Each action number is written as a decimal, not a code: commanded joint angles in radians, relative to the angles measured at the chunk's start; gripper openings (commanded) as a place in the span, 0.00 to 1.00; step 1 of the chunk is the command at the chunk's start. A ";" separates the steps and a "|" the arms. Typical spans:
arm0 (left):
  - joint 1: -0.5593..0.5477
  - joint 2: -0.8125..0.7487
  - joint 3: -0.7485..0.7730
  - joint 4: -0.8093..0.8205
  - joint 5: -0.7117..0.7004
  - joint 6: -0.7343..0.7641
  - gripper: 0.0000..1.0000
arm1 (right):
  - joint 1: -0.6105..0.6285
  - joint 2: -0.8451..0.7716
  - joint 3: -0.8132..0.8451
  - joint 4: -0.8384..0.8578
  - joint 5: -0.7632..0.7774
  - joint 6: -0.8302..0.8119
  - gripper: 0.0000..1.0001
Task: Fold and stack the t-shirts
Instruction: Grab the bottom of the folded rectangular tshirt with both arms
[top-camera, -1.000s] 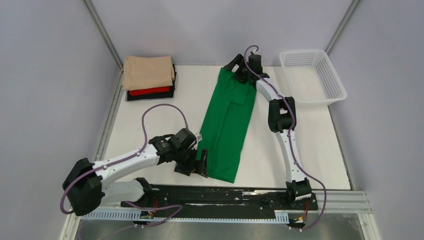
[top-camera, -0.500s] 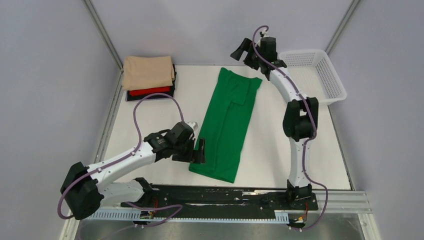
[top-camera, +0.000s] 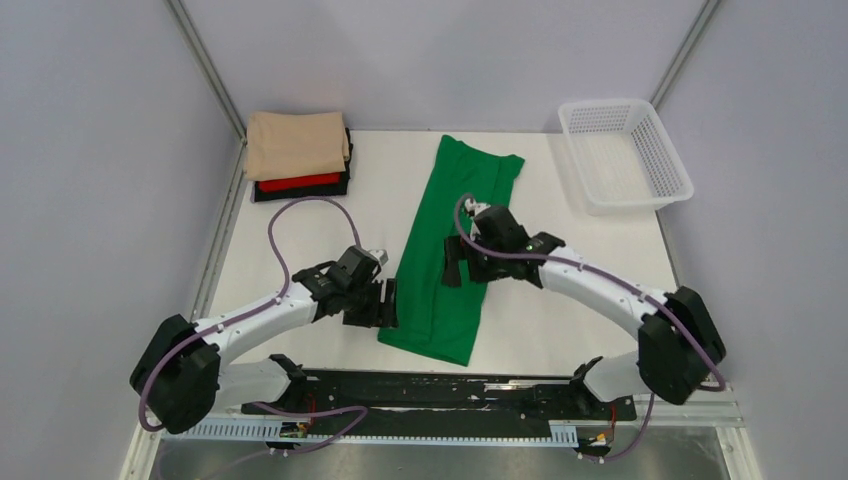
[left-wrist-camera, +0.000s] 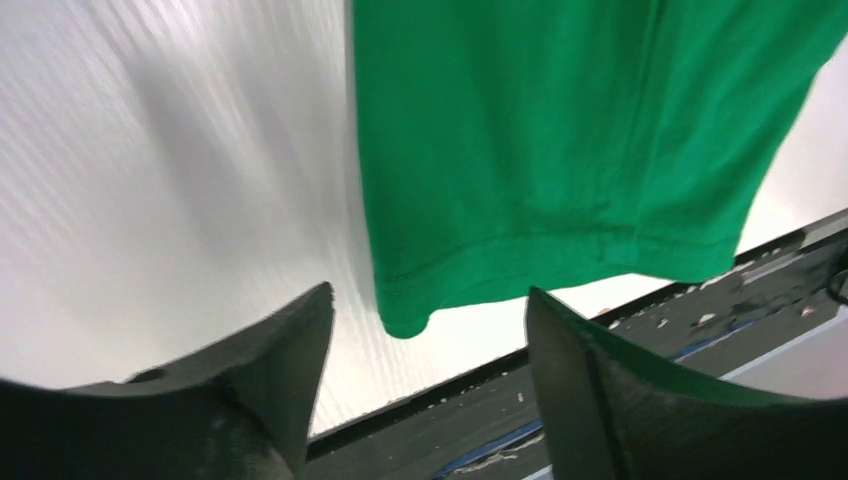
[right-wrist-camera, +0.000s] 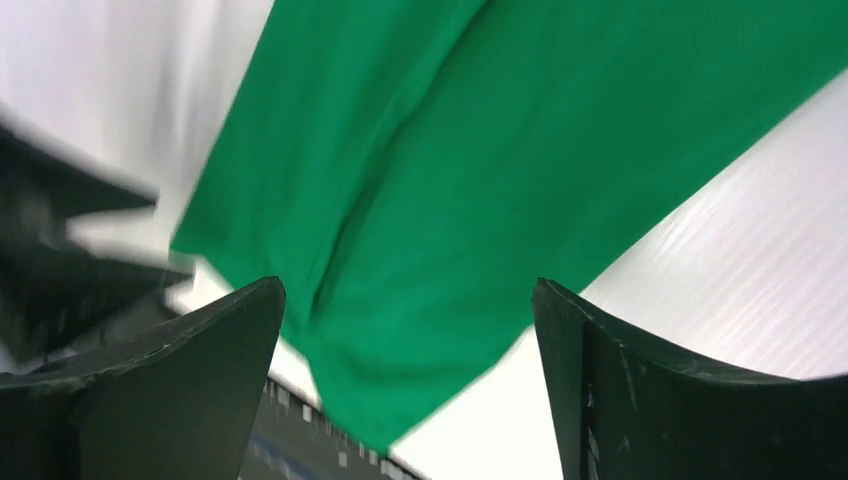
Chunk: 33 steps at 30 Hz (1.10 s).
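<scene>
My L gripper (top-camera: 386, 303) is beside the green t-shirt (top-camera: 470, 195) edge, R gripper (top-camera: 453, 262) above its middle; both fingers spread wide.

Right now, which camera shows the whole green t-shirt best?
The top external view: the green t-shirt lies full length, the right arm covering a little. The left wrist view shows only its near hem; the right wrist, a blurred near part.

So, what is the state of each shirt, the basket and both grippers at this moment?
green t-shirt: folded into a long strip, lying flat, not gripped.
beige t-shirt: folded, lying on the red one.
red t-shirt: folded, between beige and black.
black t-shirt: folded, lowest of the three.
basket: upright, empty.
left gripper: open, at the strip's near left corner.
right gripper: open, over the strip's middle.
</scene>
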 joint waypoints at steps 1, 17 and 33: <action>0.001 0.025 -0.064 0.102 0.099 -0.013 0.71 | 0.113 -0.216 -0.141 -0.023 -0.093 -0.066 0.91; 0.000 0.119 -0.088 0.165 0.138 -0.025 0.07 | 0.441 -0.098 -0.305 -0.060 -0.007 0.069 0.61; -0.174 0.012 -0.168 0.212 0.143 -0.203 0.00 | 0.460 -0.223 -0.371 -0.265 0.144 0.339 0.07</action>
